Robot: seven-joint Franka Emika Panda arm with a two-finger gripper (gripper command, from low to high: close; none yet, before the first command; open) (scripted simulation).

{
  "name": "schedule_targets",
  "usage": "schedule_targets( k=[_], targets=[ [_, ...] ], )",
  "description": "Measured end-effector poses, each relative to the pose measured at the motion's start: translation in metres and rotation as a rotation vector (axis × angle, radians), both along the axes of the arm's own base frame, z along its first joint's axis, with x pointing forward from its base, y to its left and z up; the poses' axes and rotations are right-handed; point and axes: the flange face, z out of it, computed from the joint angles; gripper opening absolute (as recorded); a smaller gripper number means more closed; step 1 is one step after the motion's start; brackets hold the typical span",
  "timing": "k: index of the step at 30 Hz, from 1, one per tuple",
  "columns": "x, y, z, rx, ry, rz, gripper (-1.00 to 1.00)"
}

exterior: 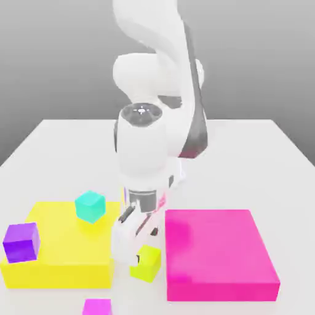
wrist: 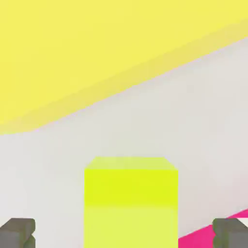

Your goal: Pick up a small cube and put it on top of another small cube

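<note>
While the white arm's two-finger gripper hangs wide open and empty, the small lime yellow-green cube sits on the table directly below it, between the big flat yellow block and the flat magenta block, framed between both fingertips.

**Even, soft light with faint shadows and slight softness**

You are looking at a brightly and evenly lit scene, with light that seems to fall from above. The tabletop reads pale and flat, without glare. The arm shows gentle shading on its underside. Beneath the jaws, the small cube has a lighter top and darker sides, and it casts almost no shadow. Edges look slightly soft in the exterior view. In the hand view, the big yellow block beyond the jaws has a dimmer side face.
</note>
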Motion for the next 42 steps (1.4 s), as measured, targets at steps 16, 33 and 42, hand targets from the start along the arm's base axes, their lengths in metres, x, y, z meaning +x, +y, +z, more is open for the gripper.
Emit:
schedule_targets(
  k=[16,33,42],
  targets=[
    [-0.002,-0.003,0.044,0.005,0.0,0.004,-1.0],
    [-0.068,-0.101,0.143,0.038,-0.022,0.26,-1.0],
    [-0.104,-0.132,0.138,0.001,0.0,0.344,-1.0]
  ],
)
